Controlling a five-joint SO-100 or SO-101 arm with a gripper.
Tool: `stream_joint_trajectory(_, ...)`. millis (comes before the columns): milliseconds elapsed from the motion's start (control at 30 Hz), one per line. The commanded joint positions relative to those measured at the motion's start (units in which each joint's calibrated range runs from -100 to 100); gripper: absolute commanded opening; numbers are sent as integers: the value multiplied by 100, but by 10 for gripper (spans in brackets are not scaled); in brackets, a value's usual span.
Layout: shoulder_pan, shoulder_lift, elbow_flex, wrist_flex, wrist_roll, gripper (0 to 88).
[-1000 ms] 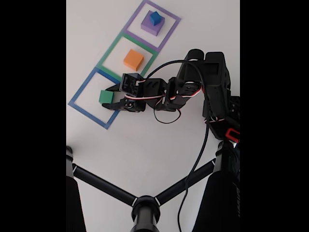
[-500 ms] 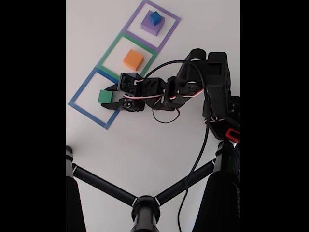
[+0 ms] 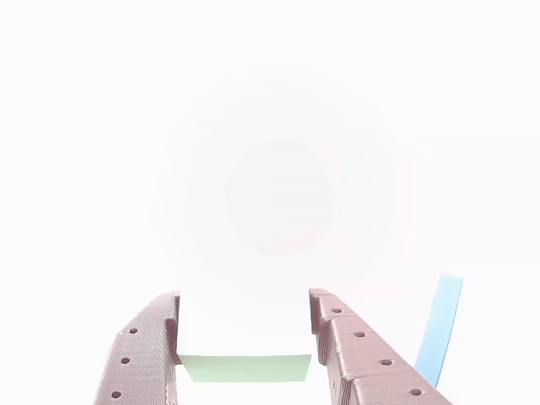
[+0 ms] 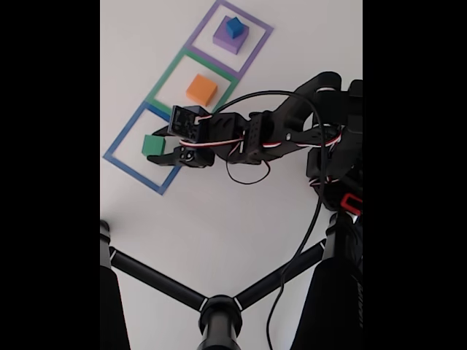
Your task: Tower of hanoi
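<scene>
1. Gripper (image 4: 159, 146) spread, its fingers (image 3: 143, 354) flanking the green cube (image 4: 152, 144) without visible pinch.
2. Green cube sits inside the blue square outline (image 4: 124, 164), at 9 o'clock on the table (image 4: 219, 233).
3. Orange cube (image 4: 201, 90) lies at 1 o'clock from it.

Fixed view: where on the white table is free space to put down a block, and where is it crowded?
Free: the white table between the blue square and the tripod legs, and the strip left of the three squares. The green square has bare floor around the orange block. Crowded: inside the blue square, where the gripper meets the green block.
</scene>
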Motion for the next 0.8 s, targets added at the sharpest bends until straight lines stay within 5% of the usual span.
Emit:
stream_joint_trajectory(0, -30, -991, -330, 864, 59, 89)
stream_joint_trajectory(767, 804, -3583, -3993, 8273, 59, 89)
